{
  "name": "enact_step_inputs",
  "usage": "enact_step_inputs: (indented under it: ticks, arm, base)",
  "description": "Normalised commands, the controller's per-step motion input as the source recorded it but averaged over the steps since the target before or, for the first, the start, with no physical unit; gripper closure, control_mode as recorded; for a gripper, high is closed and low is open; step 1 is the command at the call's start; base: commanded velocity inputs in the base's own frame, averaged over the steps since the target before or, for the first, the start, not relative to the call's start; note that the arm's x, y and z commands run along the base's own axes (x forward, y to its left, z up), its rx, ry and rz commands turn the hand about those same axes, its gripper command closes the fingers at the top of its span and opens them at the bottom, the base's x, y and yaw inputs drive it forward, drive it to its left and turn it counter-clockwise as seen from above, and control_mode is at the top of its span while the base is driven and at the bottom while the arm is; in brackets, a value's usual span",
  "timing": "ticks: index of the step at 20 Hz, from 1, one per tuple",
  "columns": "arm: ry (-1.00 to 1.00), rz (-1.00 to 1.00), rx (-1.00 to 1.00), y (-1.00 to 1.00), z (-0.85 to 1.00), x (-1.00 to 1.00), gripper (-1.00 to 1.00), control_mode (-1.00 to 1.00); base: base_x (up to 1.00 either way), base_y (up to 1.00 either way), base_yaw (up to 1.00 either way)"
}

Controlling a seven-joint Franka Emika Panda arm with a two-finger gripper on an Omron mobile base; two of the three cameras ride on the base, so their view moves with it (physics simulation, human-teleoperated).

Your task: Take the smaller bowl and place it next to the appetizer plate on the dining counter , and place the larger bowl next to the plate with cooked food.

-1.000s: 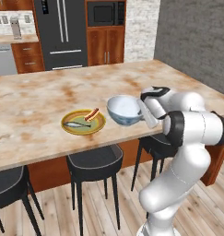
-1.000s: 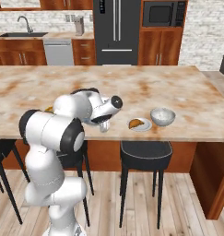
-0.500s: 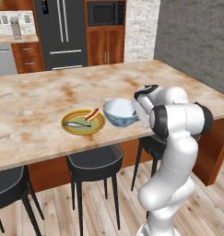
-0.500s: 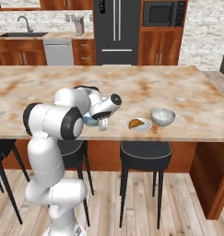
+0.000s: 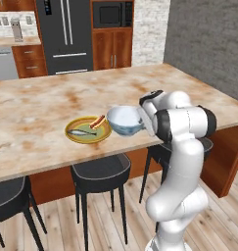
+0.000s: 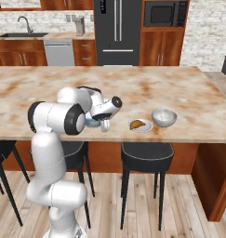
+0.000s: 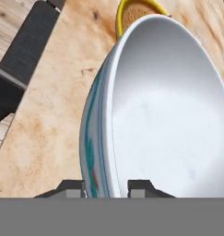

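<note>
Bowl's down, or as good as. A sec ago you had the larger bowl [image 5: 124, 120] carried a bit higher and farther from the plate; now it has slid across and sits low on the dining counter [image 5: 42, 103], base apparently on the stone.

From the gripper [image 7: 106, 186], the bowl is right at the tips. The near rim wall runs up between the two fingertips [image 7: 72, 186], teal pattern on the outer side, plain pale inside spreading ahead. Beyond the bowl, on the far side from the tool, is the yellow edge of the plate with cooked food [image 7: 120, 18]. In the left base view that plate [image 5: 71, 133] is just beside the bowl, rims touching or v. nearly; can't tell which.

Grip: fingers straddle the rim. There looks to be a sliver of gap on the inner side, but I can't tell if you're pinching or have let go. Treat it as unconfirmed.

What it means: 2nd half of the job looks about done, pending release. Off to the gripper's other side in the right base view, well apart from it, the smaller bowl [image 6: 164, 117] sits just beside the appetizer plate [image 6: 141, 125], so that part reads as sorted.

Next, I'd guess: open fully, then back straight off the rim. Bowl's close to the counter edge above a stool [image 5: 101, 171], so don't drag it w/ you.
</note>
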Motion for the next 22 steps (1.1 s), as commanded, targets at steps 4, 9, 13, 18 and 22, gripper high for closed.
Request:
enact_step_inputs:
  ticks: [4, 9, 13, 18, 22]
  arm:
    - [0.0, 0.0, -0.01, 0.0, -0.04, 0.18, 1.0, -1.0]
    - [0.0, 0.0, 0.0, 0.0, 0.0, 0.0, -1.0, -1.0]
    - [0.0, 0.0, 0.0, 0.0, 0.0, 0.0, -1.0, -1.0]
    - [0.0, 0.0, -0.01, 0.0, 0.1, 0.0, -1.0, -1.0]
    - [0.0, 0.0, -0.1, 0.15, 0.77, -0.13, -1.0, -1.0]
  base:
    - [0.0, 0.0, 0.0]
    - [0.0, 0.0, 0.0]
    - [0.0, 0.0, 0.0]
    - [0.0, 0.0, 0.0]
    - [0.0, 0.0, 0.0]
